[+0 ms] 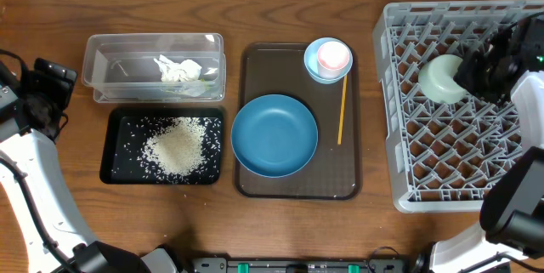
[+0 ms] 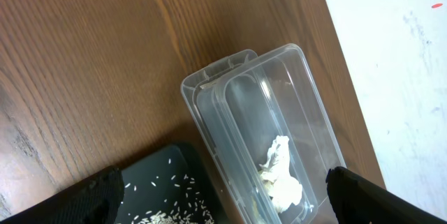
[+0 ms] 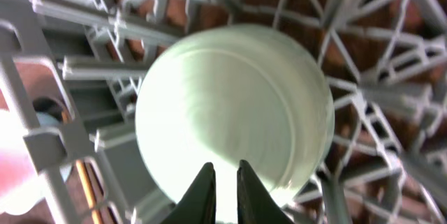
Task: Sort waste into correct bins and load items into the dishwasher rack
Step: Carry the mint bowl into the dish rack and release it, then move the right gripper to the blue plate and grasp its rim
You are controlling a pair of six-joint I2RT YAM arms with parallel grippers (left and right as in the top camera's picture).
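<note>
Your right gripper (image 3: pixel 225 174) is clamped on the rim of the small mint-green bowl (image 3: pixel 234 105), which lies straight ahead of it over the far half of the large grey lattice dishwasher rack (image 1: pixel 442 158), while the left gripper (image 2: pixel 223 185) gapes wide, well apart.

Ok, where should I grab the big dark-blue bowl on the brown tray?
Pinch the rim of the dark-blue bowl from straight above, one finger inside and one outside: it sits upright and looks too wide to span. Take the left rim, away from the yellow stick lying to its right on the brown tray.
</note>
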